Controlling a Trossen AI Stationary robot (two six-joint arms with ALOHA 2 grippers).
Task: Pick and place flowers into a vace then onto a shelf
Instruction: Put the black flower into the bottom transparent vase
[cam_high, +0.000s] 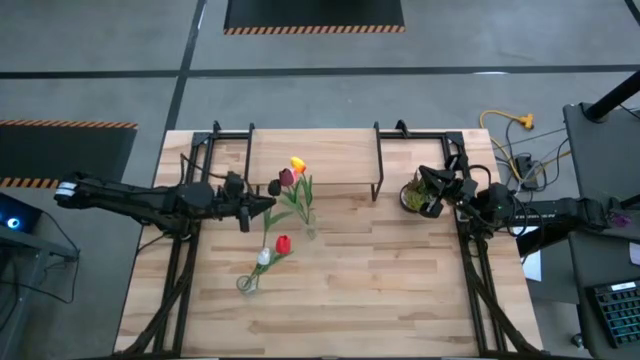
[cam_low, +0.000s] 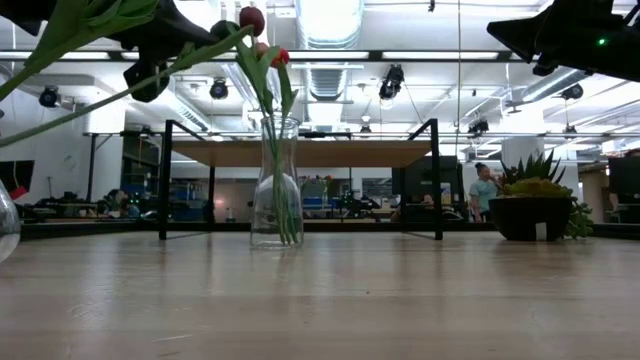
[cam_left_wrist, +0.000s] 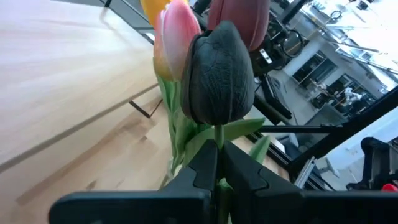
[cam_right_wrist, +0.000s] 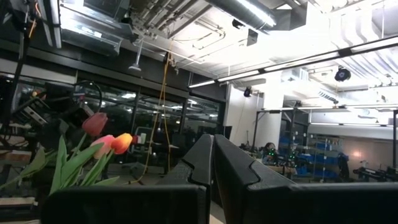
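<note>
My left gripper (cam_left_wrist: 217, 163) is clenched on the stem of a black tulip (cam_left_wrist: 219, 74), held raised just beside the glass vase (cam_low: 276, 185), which stands before the shelf (cam_high: 312, 150) with three tulips in. I judge the stem light and springy: grip low. My right gripper (cam_right_wrist: 212, 163) hangs closed, empty, above the potted plant (cam_high: 416, 195).

A robotics lab in an industrial hall.
Exposed ceiling ducts (cam_right_wrist: 249, 12), hazard-striped floor mats (cam_high: 314, 14), grey concrete floor, and a person (cam_low: 484, 190) among workstations beyond the table (cam_low: 320, 300).
</note>
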